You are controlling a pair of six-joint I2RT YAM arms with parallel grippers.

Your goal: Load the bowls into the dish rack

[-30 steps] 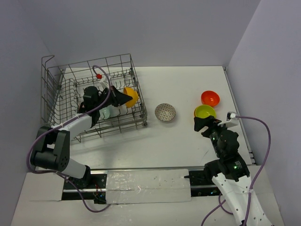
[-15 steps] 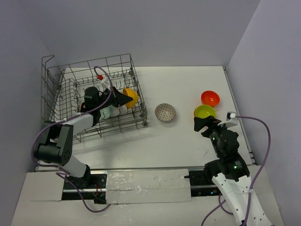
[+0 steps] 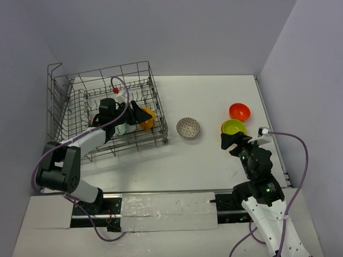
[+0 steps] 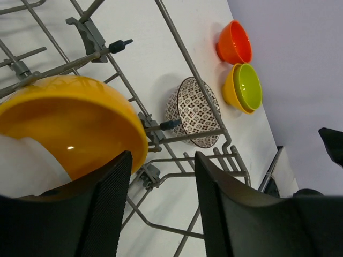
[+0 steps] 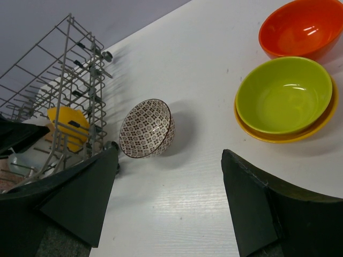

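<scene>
The dish rack stands at the far left. My left gripper is inside it by its right wall, open, and the orange bowl rests tilted among the tines beside its left finger. Only rack wire and table show between the fingers of the left gripper. A white bowl lies against the orange bowl. On the table sit a patterned black-and-white bowl, a lime green bowl nested in a yellow one, and a red-orange bowl. My right gripper hovers open near the lime bowl.
The rack's right wire wall stands between my left gripper and the patterned bowl. In the right wrist view the right gripper is over bare table, with the patterned bowl ahead to the left and the red-orange bowl far right. Walls close in the table's sides.
My left gripper has opened and let go of the orange bowl, which has dropped lower into the rack. The right arm has not moved.
</scene>
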